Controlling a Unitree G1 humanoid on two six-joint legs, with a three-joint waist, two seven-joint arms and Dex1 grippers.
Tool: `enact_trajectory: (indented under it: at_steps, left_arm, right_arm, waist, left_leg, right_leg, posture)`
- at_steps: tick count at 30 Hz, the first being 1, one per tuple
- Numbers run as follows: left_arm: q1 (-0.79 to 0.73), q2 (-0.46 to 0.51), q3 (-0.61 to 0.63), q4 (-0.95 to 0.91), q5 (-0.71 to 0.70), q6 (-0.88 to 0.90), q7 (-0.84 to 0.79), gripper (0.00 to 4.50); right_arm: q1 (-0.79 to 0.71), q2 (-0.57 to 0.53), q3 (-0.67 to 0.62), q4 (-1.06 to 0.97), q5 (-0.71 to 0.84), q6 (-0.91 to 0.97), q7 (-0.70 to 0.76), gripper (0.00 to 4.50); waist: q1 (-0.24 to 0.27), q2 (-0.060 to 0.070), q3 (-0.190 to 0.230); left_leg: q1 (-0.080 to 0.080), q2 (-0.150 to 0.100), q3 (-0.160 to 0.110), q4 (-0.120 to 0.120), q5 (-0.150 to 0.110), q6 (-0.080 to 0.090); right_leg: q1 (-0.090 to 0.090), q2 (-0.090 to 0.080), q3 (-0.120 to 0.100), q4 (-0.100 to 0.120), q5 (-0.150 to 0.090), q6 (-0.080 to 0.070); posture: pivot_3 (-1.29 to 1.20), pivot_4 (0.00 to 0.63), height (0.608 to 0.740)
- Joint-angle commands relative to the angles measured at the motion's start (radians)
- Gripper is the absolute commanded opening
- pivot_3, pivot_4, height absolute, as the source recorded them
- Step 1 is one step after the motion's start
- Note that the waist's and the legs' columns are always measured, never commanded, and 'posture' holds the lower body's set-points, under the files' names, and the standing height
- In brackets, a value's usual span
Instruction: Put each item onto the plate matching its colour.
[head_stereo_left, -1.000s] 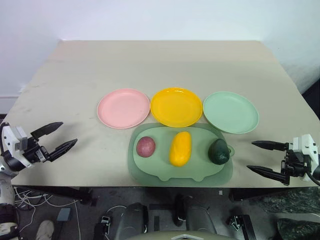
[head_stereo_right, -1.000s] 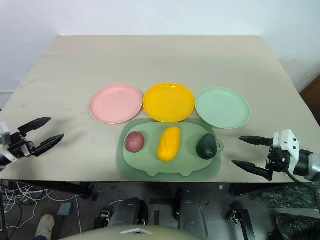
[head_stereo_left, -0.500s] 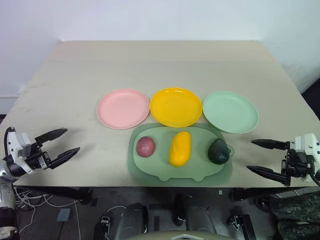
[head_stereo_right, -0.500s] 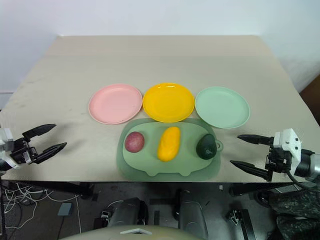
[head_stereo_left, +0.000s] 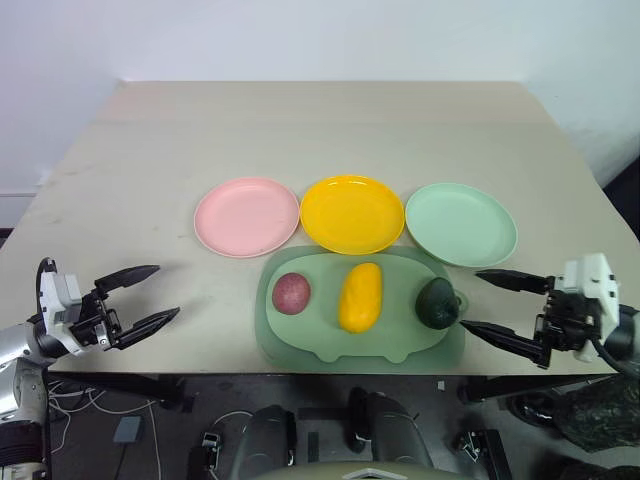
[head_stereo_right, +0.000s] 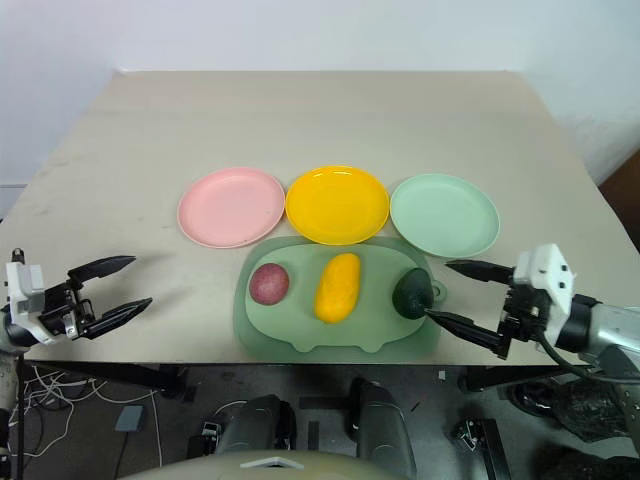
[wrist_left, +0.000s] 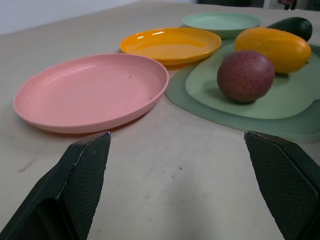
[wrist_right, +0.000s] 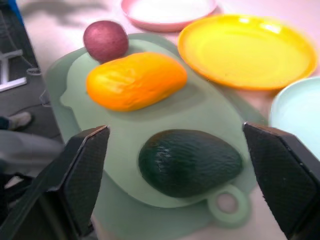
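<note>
Both arms reach inward, left tool (head_stereo_left: 150, 297) spread empty, right tool (head_stereo_left: 488, 304) spread beside the avocado (head_stereo_left: 437, 302).

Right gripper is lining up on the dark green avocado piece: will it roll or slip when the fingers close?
The avocado piece lies on its side on the green mat; its egg shape will probably rock rather than roll far. Its finely pebbled skin should give some grip. The tapered end may squirt out, so the open right gripper had better close across its widest part.
</note>
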Motion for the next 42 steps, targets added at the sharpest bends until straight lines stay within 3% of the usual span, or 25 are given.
enact_trajectory:
  at_steps: [1,7,16,27,42]
  left_arm:
    - [-0.013,-0.008,-0.006,-0.007,-0.011,-0.011,-0.008,4.49]
    - [-0.080,-0.026,-0.038,0.082,0.006,-0.035,-0.031,4.49]
    - [-0.132,-0.037,-0.067,0.128,0.012,-0.054,-0.047,4.49]
    - [-0.157,-0.050,-0.072,0.154,0.020,-0.060,-0.054,4.49]
    - [-0.173,-0.053,-0.070,0.181,0.029,-0.074,-0.058,4.49]
  right_arm:
    - [-0.040,0.009,0.022,-0.096,0.040,0.143,-0.164,4.50]
    - [-0.110,0.150,0.120,-0.258,0.067,0.328,-0.513,4.50]
    - [-0.097,0.212,0.192,-0.303,-0.013,0.371,-0.683,4.50]
    - [-0.054,0.274,0.238,-0.328,-0.072,0.429,-0.805,4.50]
    - [-0.036,0.292,0.256,-0.278,-0.179,0.402,-0.822,4.50]
  waist:
    - [0.000,0.000,0.000]
    - [0.000,0.000,0.000]
    - [-0.002,-0.001,-0.001]
    - [-0.002,-0.002,-0.001]
    - [-0.002,-0.006,-0.004]
  left_leg:
    - [0.000,0.000,0.000,0.000,0.000,0.000]
    - [-0.001,0.000,0.000,0.000,0.000,0.000]
    - [-0.001,-0.001,0.000,0.000,0.000,0.001]
    - [-0.001,-0.001,0.000,0.000,0.000,0.001]
    - [-0.001,-0.001,0.000,0.000,-0.001,0.001]
  right_leg:
    - [0.000,0.000,0.000,0.000,0.000,0.000]
    - [-0.001,0.001,0.000,0.000,0.001,0.000]
    - [-0.001,0.000,0.000,0.000,0.001,0.001]
    - [-0.001,0.000,0.000,0.000,0.001,0.001]
    - [-0.001,0.000,0.000,0.000,-0.001,-0.001]
  posture:
    - [0.00,0.150,0.737]
    - [0.00,0.150,0.737]
    - [0.00,0.150,0.737]
    - [0.00,0.150,0.737]
    - [0.00,0.150,0.737]
